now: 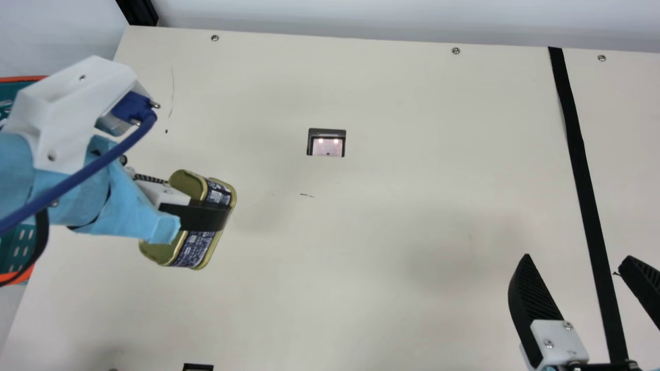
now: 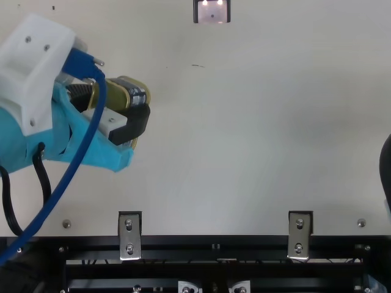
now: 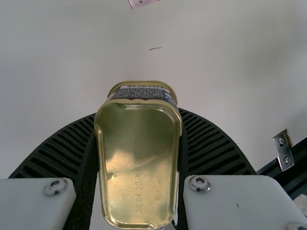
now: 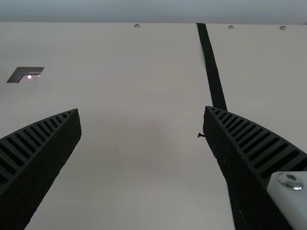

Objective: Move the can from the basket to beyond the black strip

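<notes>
At the left of the main view, my left gripper [image 1: 195, 210] is shut on the can [image 1: 193, 251], a gold tin with a dark printed label, held tilted over the table. The left wrist view has the tin's gold face [image 3: 139, 163] between the two fingers of my left gripper [image 3: 137, 114]. The basket [image 1: 21, 79], teal with an orange rim, is at the far left edge, partly behind my left arm. My right gripper [image 1: 576, 257] stands open and empty near the black strip [image 1: 580, 170]; in the right wrist view, my right gripper [image 4: 142, 109] has its fingers wide apart.
A small square cutout [image 1: 326, 142] with lights lies in the middle of the cream table [image 1: 392, 206]. Metal brackets [image 2: 129, 235] and a black frame [image 2: 214, 244] run along the near edge. A blue cable [image 2: 67, 177] hangs along my left arm.
</notes>
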You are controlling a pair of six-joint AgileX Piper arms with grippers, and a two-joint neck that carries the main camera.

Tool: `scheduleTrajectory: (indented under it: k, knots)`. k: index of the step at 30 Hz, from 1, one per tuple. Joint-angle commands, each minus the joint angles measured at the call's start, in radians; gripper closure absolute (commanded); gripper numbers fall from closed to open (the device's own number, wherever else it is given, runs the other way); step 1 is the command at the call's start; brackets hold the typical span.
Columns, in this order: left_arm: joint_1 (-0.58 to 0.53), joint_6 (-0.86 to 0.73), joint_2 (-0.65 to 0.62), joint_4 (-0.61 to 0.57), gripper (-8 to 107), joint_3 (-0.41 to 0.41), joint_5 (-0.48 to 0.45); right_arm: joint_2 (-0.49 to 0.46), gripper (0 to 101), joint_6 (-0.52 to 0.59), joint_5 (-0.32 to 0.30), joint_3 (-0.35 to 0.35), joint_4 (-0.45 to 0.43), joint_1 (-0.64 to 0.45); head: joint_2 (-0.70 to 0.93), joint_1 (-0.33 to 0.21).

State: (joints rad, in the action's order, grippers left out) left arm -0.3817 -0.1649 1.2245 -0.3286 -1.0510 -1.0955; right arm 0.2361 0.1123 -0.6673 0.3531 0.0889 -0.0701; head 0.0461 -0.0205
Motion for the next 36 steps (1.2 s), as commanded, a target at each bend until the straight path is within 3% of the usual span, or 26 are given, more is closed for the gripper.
scheduleTrajectory:
  k: [1, 12, 23, 36]
  knots:
    - [-0.026, -0.022, 0.006, 0.049, 89, -0.006, 0.002, 0.0, 0, 0.0, 0.0, 0.0, 0.0, 0.0, -0.003, -0.003]
    - [-0.214, -0.29, 0.095, 0.205, 89, -0.076, -0.022, 0.0, 0, 0.0, 0.0, 0.0, 0.0, 0.0, -0.003, -0.003]
    - [-0.329, -0.511, 0.244, 0.229, 89, -0.148, -0.015, 0.0, 0, 0.0, 0.0, 0.0, 0.0, 0.0, -0.003, -0.003]
    - [-0.408, -0.666, 0.462, 0.231, 89, -0.253, 0.021, 0.0, 0, 0.0, 0.0, 0.0, 0.0, 0.0, -0.003, -0.003]
